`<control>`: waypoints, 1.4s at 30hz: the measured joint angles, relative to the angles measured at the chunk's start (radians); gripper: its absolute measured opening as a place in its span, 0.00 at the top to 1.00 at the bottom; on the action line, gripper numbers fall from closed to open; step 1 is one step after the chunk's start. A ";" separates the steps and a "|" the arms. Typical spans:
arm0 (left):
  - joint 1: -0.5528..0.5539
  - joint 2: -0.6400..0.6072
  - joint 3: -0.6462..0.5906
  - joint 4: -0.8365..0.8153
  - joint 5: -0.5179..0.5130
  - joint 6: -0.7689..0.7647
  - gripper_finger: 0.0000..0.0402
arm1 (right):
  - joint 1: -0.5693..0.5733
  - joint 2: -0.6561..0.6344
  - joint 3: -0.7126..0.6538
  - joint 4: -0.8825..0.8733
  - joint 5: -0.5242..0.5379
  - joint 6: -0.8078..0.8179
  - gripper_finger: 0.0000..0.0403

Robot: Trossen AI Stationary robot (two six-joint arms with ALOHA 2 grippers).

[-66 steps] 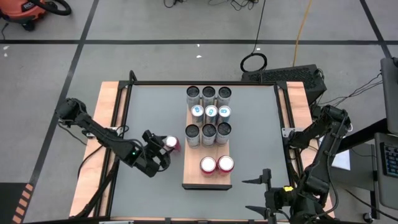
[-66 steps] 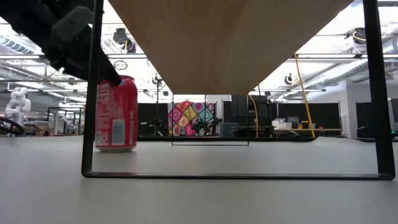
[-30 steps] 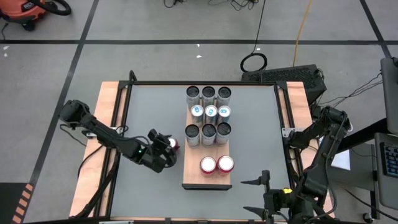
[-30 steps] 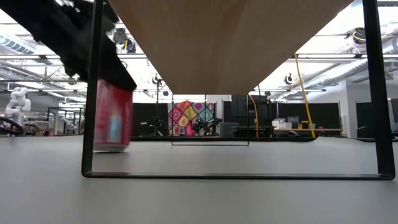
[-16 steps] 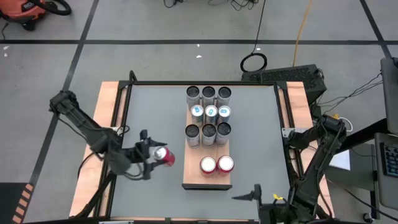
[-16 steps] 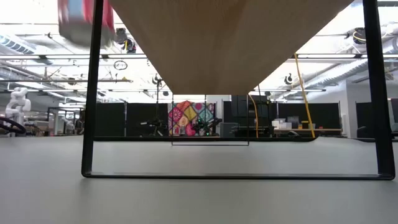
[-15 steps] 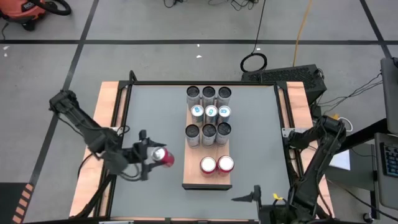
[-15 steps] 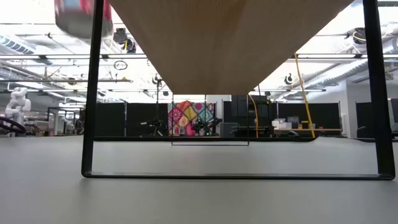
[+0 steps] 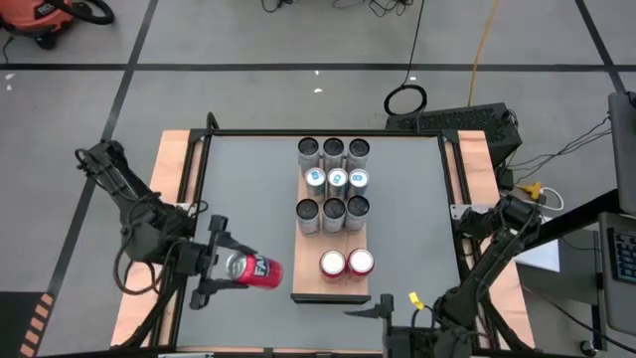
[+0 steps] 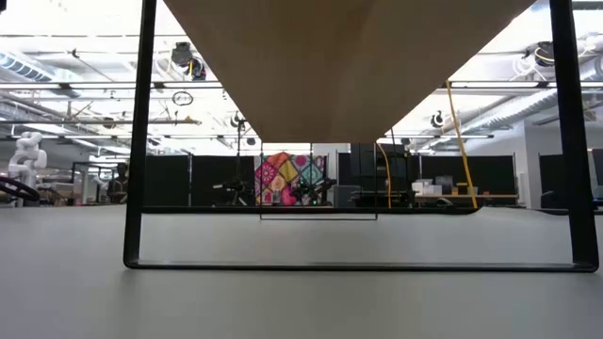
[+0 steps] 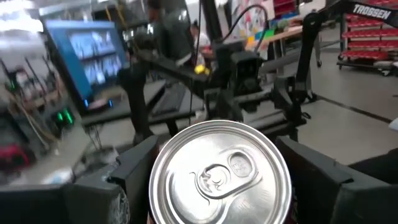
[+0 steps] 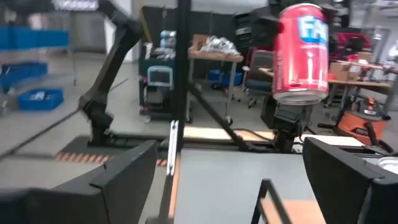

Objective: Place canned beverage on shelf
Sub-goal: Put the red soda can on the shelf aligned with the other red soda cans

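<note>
On the shelf (image 9: pixel 331 283) you've got eleven cans: six dark-topped, three blue-and-white-topped, two red. Left gripper (image 9: pixel 235 269) clamps one red can (image 9: pixel 254 270); right gripper (image 9: pixel 383 311) jaws apart.

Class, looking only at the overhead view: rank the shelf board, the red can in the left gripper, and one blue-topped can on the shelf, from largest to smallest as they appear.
1. Shelf, clearly the largest.
2. Red can, held in the left gripper. It is lifted nearer the camera and shows its side, so it looks bigger.
3. Blue-topped can, seen end-on. The two cans' true sizes cannot be compared here.

Grey floor (image 9: pixel 248 40) w/ dark tape lines, orange shop vac (image 9: pixel 40 20), bright ceiling lights (image 10: pixel 85 85).
</note>
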 joint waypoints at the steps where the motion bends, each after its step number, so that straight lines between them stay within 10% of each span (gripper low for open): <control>1: 0.001 0.001 0.000 0.020 0.011 0.032 0.33 | -0.011 0.001 0.000 0.017 0.001 0.004 0.16; 20: 0.108 0.100 -0.001 0.306 0.423 0.338 0.33 | -0.186 0.000 0.119 -0.016 -0.120 -0.077 0.01; 42: 0.189 0.268 -0.001 0.459 0.620 0.490 0.33 | -0.360 0.000 0.119 -0.070 -0.579 0.091 0.02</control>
